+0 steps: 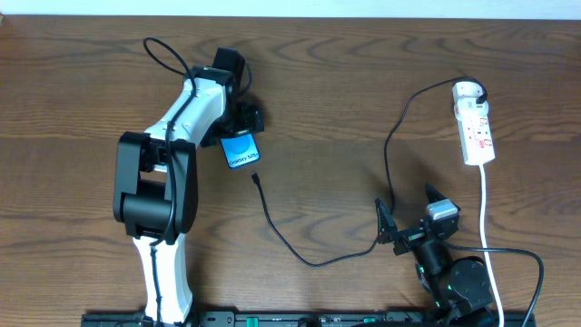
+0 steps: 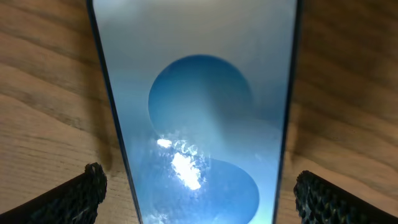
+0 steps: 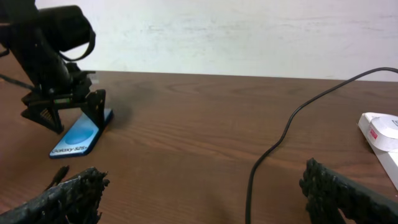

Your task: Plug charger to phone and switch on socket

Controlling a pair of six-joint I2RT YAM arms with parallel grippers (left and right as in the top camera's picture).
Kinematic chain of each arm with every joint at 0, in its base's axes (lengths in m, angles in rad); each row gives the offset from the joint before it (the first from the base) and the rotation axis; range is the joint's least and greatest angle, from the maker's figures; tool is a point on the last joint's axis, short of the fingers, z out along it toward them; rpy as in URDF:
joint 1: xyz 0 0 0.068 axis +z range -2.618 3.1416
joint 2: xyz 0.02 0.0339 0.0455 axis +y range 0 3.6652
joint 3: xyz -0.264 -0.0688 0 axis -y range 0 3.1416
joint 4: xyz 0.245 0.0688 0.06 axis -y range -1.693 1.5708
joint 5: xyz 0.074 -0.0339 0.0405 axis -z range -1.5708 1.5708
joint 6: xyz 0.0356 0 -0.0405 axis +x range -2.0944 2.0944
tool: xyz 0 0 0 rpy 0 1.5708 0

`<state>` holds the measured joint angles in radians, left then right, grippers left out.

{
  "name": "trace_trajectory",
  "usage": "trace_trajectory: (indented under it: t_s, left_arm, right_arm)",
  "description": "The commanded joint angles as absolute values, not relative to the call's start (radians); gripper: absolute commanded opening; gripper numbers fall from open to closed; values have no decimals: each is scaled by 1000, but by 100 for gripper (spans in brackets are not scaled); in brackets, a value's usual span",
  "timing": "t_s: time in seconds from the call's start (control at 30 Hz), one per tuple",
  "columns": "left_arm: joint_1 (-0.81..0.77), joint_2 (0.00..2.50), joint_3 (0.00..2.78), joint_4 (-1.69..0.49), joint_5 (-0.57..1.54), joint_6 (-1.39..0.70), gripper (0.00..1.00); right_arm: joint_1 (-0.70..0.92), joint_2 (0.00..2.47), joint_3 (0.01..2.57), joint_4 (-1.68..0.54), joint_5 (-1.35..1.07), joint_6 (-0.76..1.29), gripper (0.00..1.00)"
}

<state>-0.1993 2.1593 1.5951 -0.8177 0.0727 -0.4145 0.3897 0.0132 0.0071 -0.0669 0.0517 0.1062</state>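
"While the left gripper [image 2: 199, 205] hangs over the phone [image 2: 199, 106], its fingers [image 2: 73, 196] are spread wide. There's one off each long edge, and they're clasping nothing. I'd guess it means to pinch the phone and steady it."

"Then it should close squarely on the black edges, not the blue glass, and leave the port end free. Where's the plug?"

"The connector tip [image 1: 257, 178] lies on the wooden table [image 1: 345, 73] at about five o'clock from the phone, near but not touching. From there the charger [image 1: 300, 256] loops toward the right gripper [image 1: 408, 207], then climbs to the socket [image 1: 477, 127] out at three o'clock."

"And that right gripper?"

"Spread just as wide and empty, out at four o'clock, raised above the table, with the charger passing just beside it. I'd have it take the charger close behind the tip, or that thin lead will flop at the port. The socket's switch can wait."
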Motion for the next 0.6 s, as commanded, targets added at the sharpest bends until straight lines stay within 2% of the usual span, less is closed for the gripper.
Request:
trace_trajectory:
  t_s: [0.0, 0.47, 0.57]
  left_arm:
    - [-201, 2170, 1560, -803, 64, -401, 98]
    - [-202, 2170, 1487, -715, 71, -406, 97]
    - [-207, 2170, 1487, -714, 71, -414, 93]
  right_arm:
    - [385, 13, 6, -71, 53, 118, 99]
    - [385, 13, 6, -71, 53, 118, 99]
    - [385, 13, 6, -71, 53, 118, 99]
